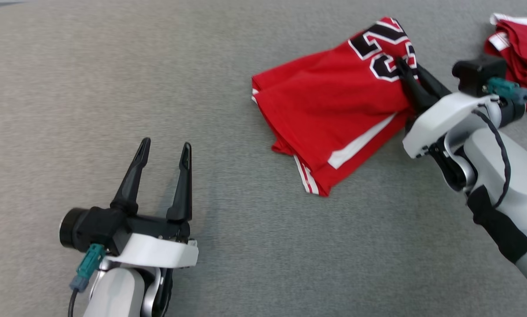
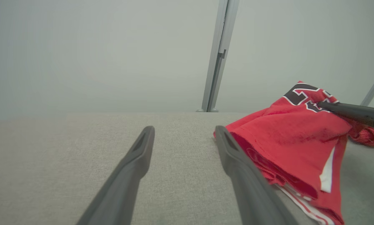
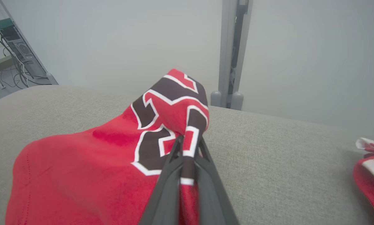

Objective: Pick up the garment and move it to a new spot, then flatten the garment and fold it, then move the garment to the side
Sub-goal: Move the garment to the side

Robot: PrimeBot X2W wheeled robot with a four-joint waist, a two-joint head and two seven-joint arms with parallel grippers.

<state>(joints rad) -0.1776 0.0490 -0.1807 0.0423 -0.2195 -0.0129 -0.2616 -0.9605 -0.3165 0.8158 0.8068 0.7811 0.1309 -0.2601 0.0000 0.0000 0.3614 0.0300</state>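
Observation:
A folded red jersey [image 1: 329, 110] with black and white numerals and white trim lies on the grey table, its numbered end lifted. My right gripper [image 1: 402, 66] is shut on that lifted end; in the right wrist view the red jersey [image 3: 90, 165] is pinched between the dark fingers [image 3: 171, 162] of my right gripper [image 3: 188, 142]. My left gripper [image 1: 165, 147] hovers open over bare table to the lower left, well apart from the cloth. Seen from the left wrist, the red jersey [image 2: 293, 140] sits just right of the open left gripper [image 2: 184, 129].
Another red and white garment [image 1: 521, 44] lies bunched at the table's far right edge, also the red and white garment [image 3: 373, 172]. A grey cloth-covered table [image 1: 113, 79] spreads wide to the left. A metal post [image 2: 219, 53] stands behind the table's far edge.

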